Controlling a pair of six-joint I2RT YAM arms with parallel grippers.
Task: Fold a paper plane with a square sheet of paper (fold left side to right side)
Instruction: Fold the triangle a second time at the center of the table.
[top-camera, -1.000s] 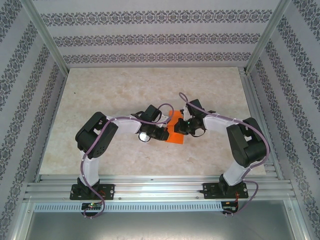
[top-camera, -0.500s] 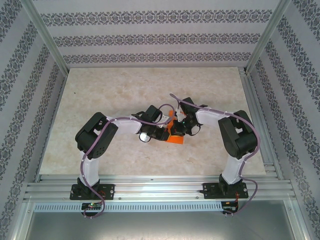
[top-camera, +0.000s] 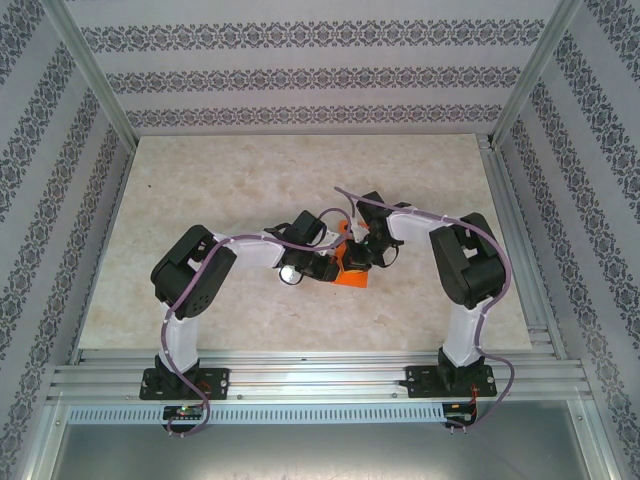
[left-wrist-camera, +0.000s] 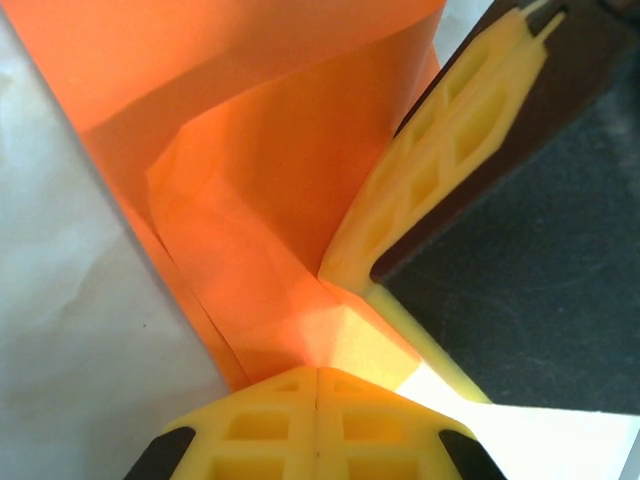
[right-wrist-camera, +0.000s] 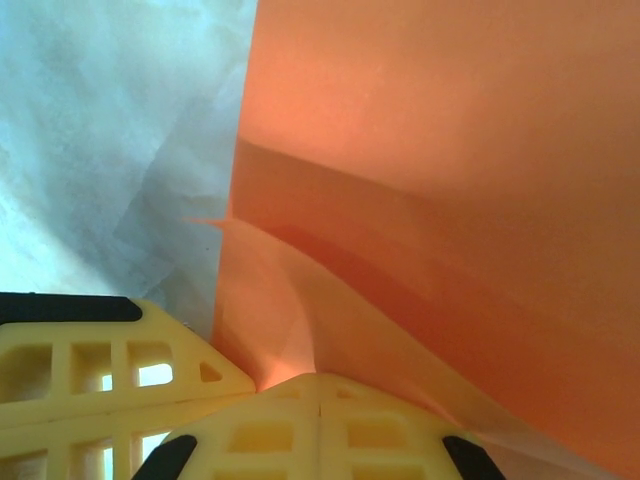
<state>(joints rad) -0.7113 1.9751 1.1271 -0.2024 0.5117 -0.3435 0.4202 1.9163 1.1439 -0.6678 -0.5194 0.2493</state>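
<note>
Orange paper plane, mostly hidden overhead, is pinched by left end effector and right end effector.

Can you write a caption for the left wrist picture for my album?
Left gripper pinching the creased orange paper, the right gripper meeting the sheet just beside it.

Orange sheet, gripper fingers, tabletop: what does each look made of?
Orange sheet: thin matte paper, judging by sharp creases and light glowing through its layers. Fingers: yellow moulded or printed plastic, probably, with a cut-out lattice and dull surface. Tabletop: pale, marble-veined look; real stone or printed laminate, cannot tell.
</note>
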